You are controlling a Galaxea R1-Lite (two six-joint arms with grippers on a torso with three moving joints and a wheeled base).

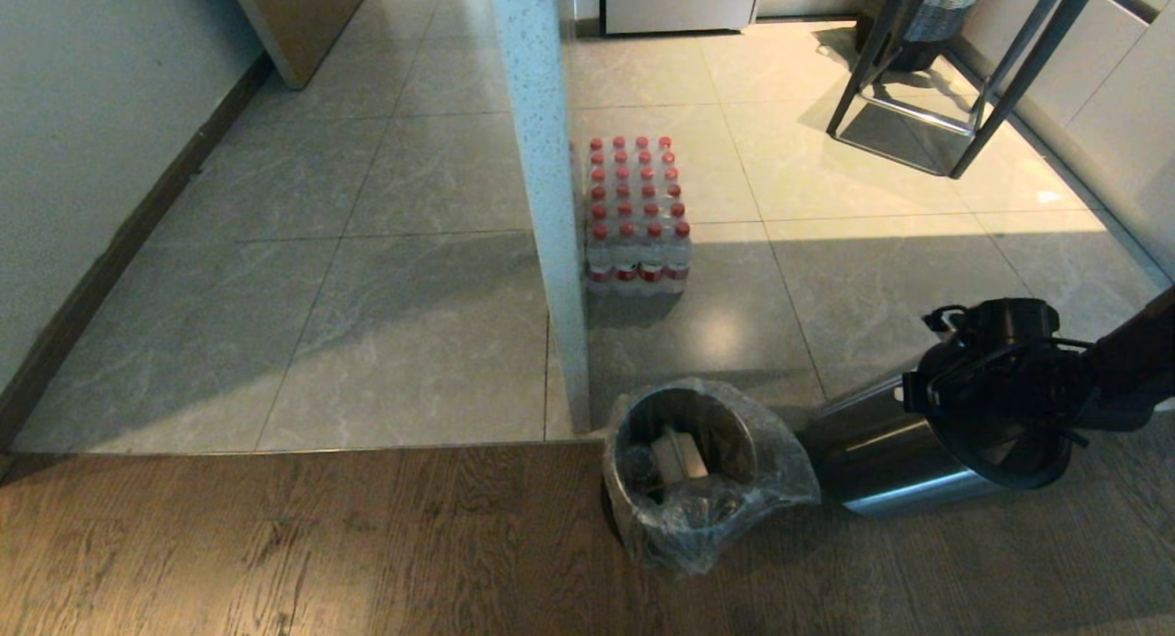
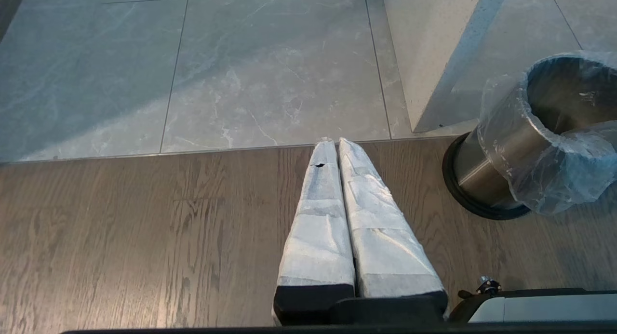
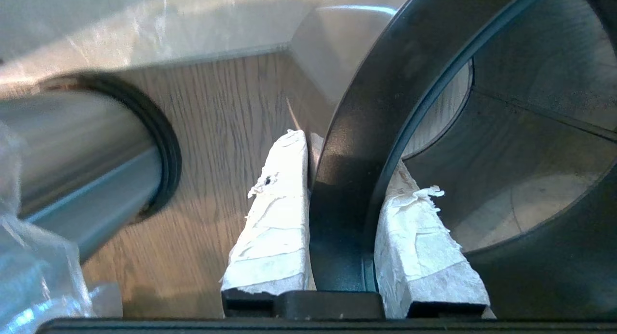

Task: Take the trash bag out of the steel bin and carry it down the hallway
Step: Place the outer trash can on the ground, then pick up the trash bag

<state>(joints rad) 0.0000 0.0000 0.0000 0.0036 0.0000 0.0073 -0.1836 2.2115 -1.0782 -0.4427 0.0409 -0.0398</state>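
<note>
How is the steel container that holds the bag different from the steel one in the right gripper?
The bagged container stands upright, lined by the trash bag with scraps inside. The shell lies tilted on its side, bagless, its black rim pinched by the right gripper. Both are brushed steel cylinders on the wooden floor.

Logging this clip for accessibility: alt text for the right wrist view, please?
The right end effector, white-taped, clamps the black rim ring of an empty brushed-steel cylinder over brown wooden floor. Beside it is a second steel cylinder draped with clear crinkly plastic.
</note>
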